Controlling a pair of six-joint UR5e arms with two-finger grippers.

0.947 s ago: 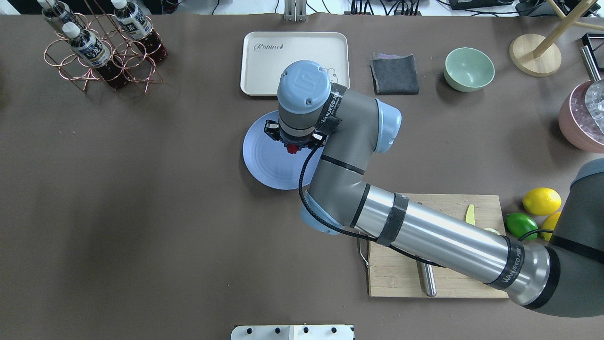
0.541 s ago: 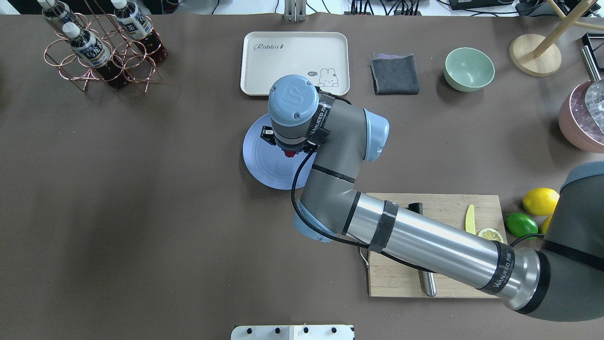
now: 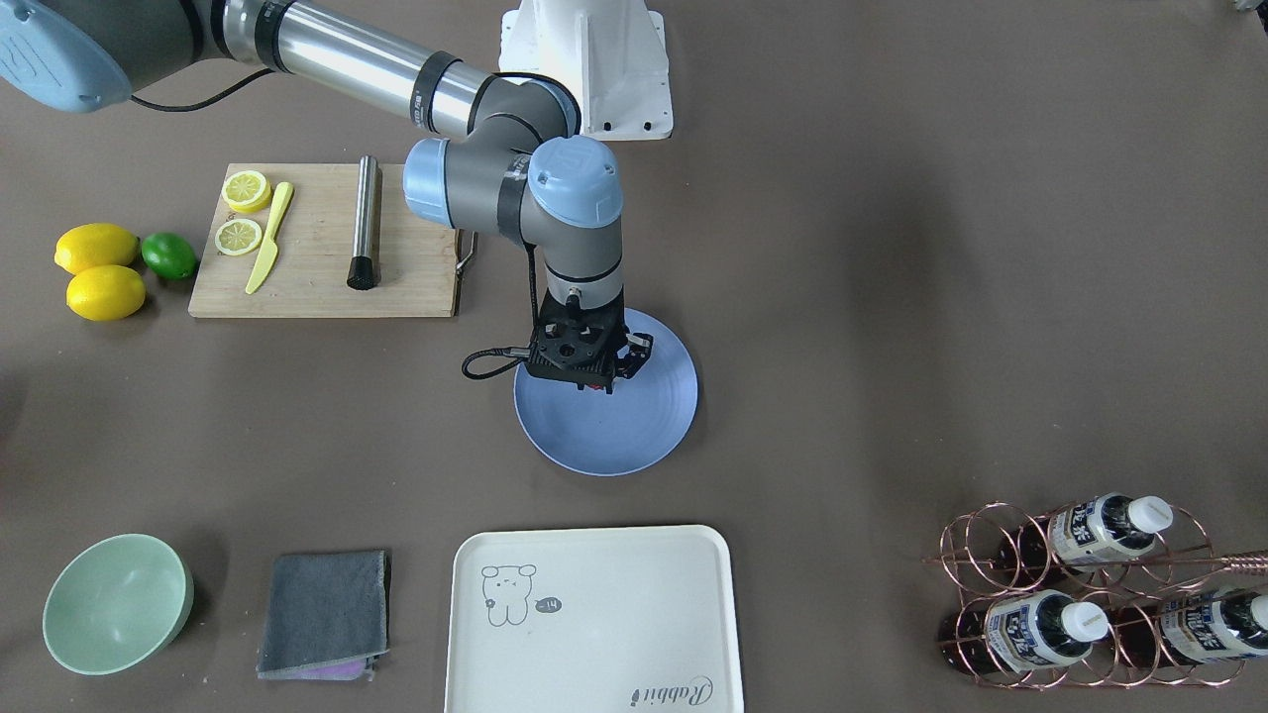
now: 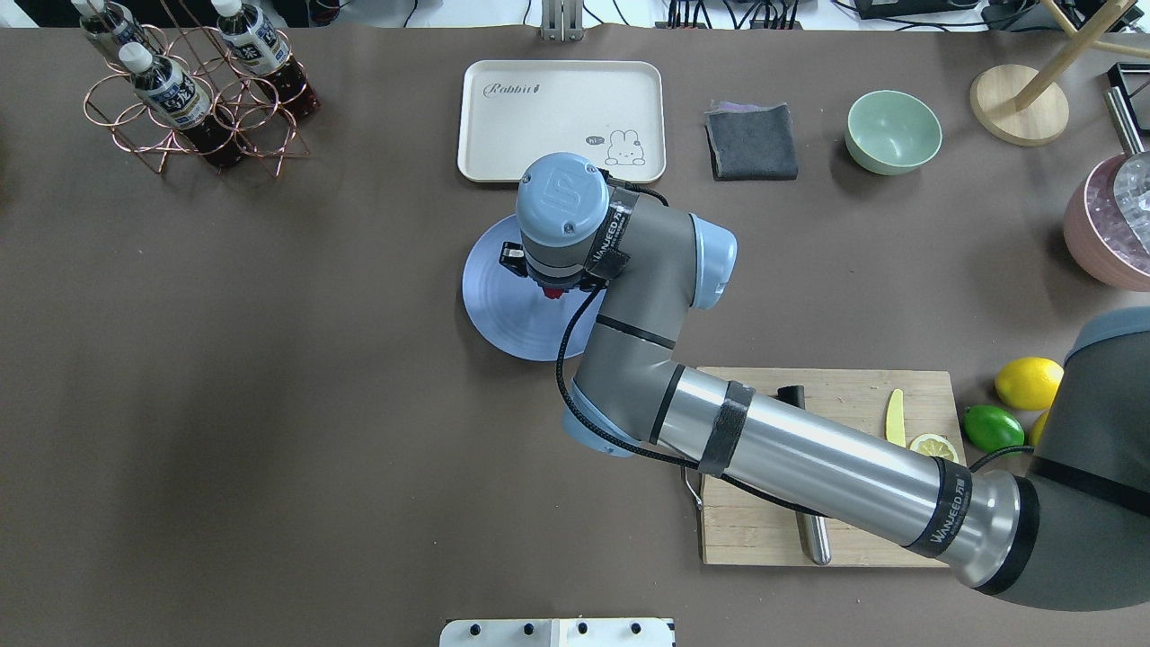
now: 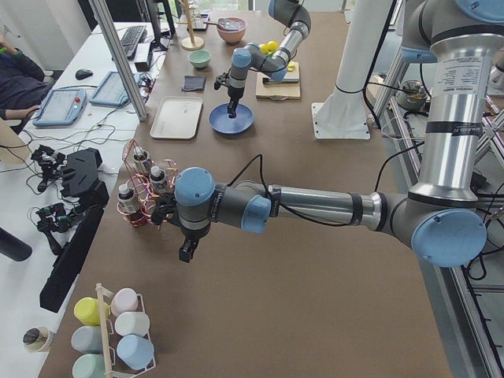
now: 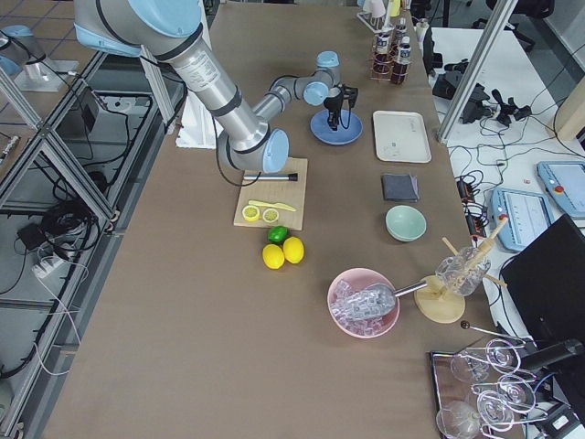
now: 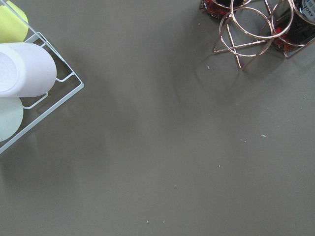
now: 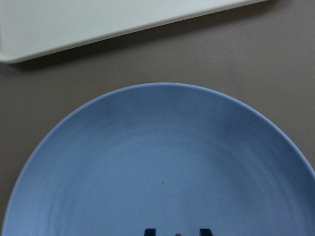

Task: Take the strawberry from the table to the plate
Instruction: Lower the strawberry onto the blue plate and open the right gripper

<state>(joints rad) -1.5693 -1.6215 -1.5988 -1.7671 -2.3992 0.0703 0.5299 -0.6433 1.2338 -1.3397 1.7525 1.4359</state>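
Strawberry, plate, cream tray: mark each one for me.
strawberry point(image 4: 555, 289), overhead exterior view, its visible red side.
plate point(image 4: 494, 301), overhead exterior view, bare left part.
cream tray point(image 4: 539, 130), overhead exterior view, bare middle.

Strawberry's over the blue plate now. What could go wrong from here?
1. The strawberry in the right gripper is small and roundish, and the plate is nearly flat: dropped from height, it might roll onto the table.
2. Only a sliver of red shows beneath the gripper, so the hold can't be checked; it may slip early or stick on release.
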